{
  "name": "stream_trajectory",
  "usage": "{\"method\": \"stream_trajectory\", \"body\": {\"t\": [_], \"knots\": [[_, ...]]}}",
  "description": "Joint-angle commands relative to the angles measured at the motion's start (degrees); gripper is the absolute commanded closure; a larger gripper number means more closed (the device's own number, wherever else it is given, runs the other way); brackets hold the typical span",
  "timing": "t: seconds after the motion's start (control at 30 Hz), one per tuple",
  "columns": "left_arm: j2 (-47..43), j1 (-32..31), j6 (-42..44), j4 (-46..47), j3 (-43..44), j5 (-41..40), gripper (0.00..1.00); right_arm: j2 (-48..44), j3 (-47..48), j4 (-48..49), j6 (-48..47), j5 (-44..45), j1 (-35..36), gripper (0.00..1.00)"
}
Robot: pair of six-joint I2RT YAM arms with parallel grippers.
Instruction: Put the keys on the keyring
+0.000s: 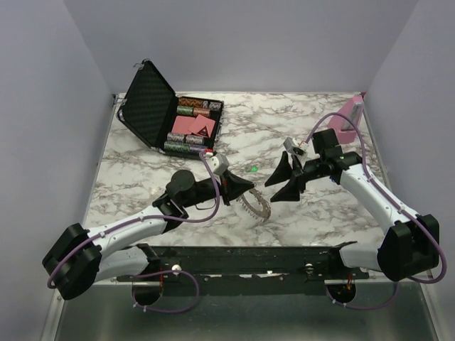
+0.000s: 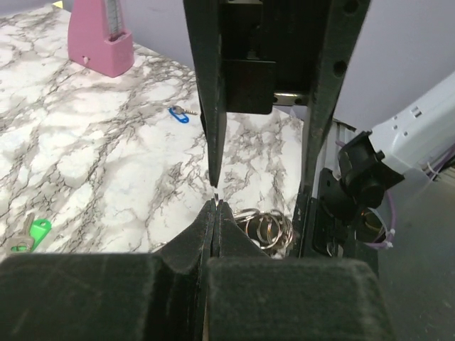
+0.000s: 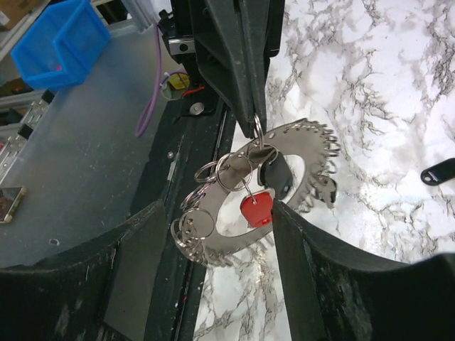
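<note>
The keyring (image 3: 213,238), a silvery band strung with small wire loops, hangs above the marble. A red key (image 3: 257,208) and a black key (image 3: 277,174) dangle from its loops. My left gripper (image 2: 215,202) is shut on a thin wire loop at the keyring's top. My right gripper (image 3: 219,209) stands open just short of the hanging keyring, its right finger (image 3: 306,263) next to the red key, gripping nothing. A green key (image 1: 253,169) lies on the table beyond the grippers. A blue key (image 2: 179,114) lies further off. In the top view the keyring (image 1: 257,207) sits between left gripper (image 1: 247,190) and right gripper (image 1: 279,183).
An open black case (image 1: 174,114) of poker chips stands at the back left. A pink stand (image 1: 348,117) is at the back right. A small black object (image 3: 437,172) lies on the marble. The black frame rail (image 1: 242,263) runs along the near edge.
</note>
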Motion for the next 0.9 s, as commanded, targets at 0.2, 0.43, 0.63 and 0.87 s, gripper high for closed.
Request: {"method": "stream_trajectory", "body": {"t": [0.2, 0.43, 0.63, 0.87], "knots": [[3.7, -0.5, -1.0, 0.2, 7.0, 1.2, 1.0, -1.5, 0.3, 4.8, 5.3, 3.7, -0.1, 0.29], [4.2, -0.4, 11.3, -25.3, 15.4, 12.1, 1.0, -2.3, 2.8, -3.8, -6.4, 5.2, -0.5, 0.28], [2.7, -0.4, 19.0, -40.7, 20.3, 15.3, 1.0, -3.0, 3.1, -8.0, -12.8, 3.8, -1.5, 0.28], [2.8, -1.0, 25.1, -47.2, 24.1, 21.2, 1.0, -1.3, 0.6, -24.9, -44.1, 0.1, -1.5, 0.25]]}}
